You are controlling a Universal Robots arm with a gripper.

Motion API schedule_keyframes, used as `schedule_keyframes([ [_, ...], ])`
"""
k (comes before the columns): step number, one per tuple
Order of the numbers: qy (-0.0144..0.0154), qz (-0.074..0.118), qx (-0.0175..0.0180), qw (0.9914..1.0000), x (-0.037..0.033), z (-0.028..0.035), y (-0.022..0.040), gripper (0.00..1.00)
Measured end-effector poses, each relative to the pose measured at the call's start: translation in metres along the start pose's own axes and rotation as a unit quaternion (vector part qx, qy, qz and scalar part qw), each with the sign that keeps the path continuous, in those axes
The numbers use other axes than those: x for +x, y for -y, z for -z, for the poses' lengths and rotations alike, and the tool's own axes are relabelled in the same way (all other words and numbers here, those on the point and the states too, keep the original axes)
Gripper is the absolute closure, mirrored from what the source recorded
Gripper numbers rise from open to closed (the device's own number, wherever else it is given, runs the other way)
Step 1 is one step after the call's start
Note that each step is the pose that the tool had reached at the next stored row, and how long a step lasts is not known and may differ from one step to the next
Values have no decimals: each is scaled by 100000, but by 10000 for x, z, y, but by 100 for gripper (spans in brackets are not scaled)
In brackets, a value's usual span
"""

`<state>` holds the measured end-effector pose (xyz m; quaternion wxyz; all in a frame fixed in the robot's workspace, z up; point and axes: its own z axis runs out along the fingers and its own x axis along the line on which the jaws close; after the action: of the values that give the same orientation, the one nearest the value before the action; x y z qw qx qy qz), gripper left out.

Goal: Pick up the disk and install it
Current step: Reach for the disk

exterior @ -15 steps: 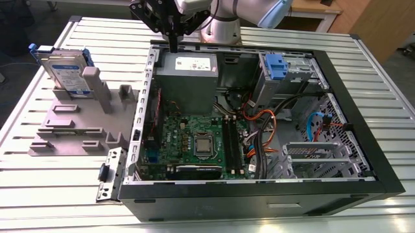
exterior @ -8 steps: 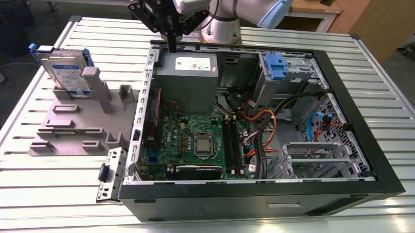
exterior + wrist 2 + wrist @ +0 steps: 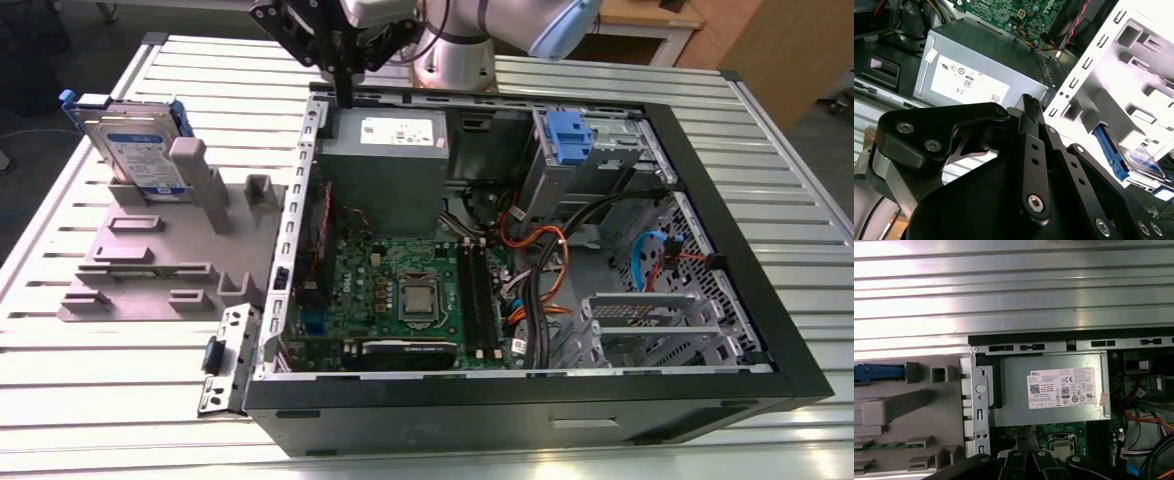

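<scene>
On the slatted metal table [image 3: 80, 380], at the exterior view's left, a grey fixture [image 3: 147, 260] holds the disk [image 3: 134, 150] on edge in one of its slots, with the blue carrier frame wrapping the disk's top and sides. The labelled face is turned toward the exterior camera. The disk's long axis appears to run upward, tipped slightly toward the exterior view's left. To its right, well apart and higher, the gripper [image 3: 344, 98] hangs with its fingers pressed together and nothing between them. It is over the far rim of the open computer case [image 3: 721, 250], just above the grey power supply [image 3: 387, 150]. The disk stands outside the case, beside its wall. Inside the case, the power supply sits in the far corner and a green motherboard [image 3: 400, 280] lies nearer the camera. Orange and black cables [image 3: 547, 250] run across the middle. A blue bracket [image 3: 567, 135] sits in the far bay, and a metal drive cage [image 3: 641, 315] occupies the near corner at the exterior view's right.
</scene>
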<state>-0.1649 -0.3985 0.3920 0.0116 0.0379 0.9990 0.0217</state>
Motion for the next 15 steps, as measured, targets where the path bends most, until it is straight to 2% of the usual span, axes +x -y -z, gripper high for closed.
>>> schedule_keyframes([
  [15, -2, 1, 2, 100000, 53, 1, 3, 89],
])
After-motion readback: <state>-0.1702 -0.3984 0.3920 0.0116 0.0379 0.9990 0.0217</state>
